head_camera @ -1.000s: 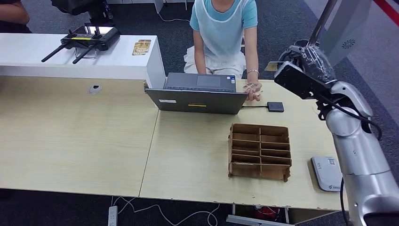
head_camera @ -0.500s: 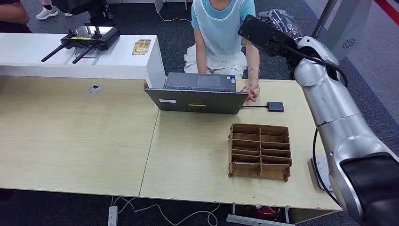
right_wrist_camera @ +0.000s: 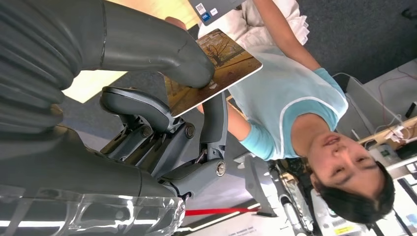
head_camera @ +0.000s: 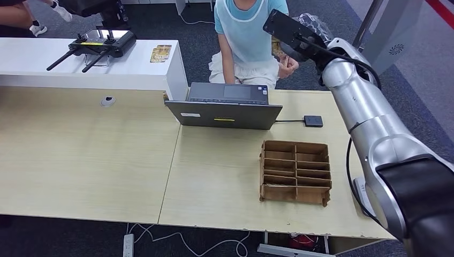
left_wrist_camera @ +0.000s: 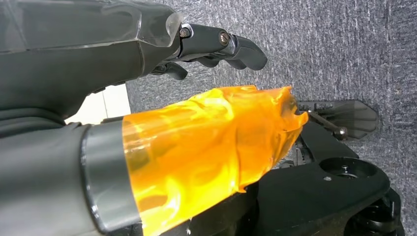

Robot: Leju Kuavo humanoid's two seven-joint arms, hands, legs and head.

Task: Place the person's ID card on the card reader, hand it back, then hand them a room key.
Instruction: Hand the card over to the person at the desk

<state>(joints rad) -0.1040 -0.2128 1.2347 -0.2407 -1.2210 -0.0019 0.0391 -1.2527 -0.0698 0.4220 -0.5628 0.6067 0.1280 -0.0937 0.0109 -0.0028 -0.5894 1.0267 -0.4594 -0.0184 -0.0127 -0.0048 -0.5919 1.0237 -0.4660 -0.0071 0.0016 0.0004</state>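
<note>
Your right hand (right_wrist_camera: 162,93), now swung up past the counter's (head_camera: 225,176) far edge twd the seated person (head_camera: 249,32), pinches a card (right_wrist_camera: 216,66) as their hand (head_camera: 289,63) rises; handover's near, left hand (left_wrist_camera: 216,46) holds nothing, fingers curled

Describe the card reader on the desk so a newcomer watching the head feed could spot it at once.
Start at the light wooden desk and follow its near edge toward the robot's right side, past the brown cardboard divider box. The card reader lies flat there, mostly hidden behind the right arm. It is a pale grey rounded pad, unlike the small black adapter near the laptop.
</note>
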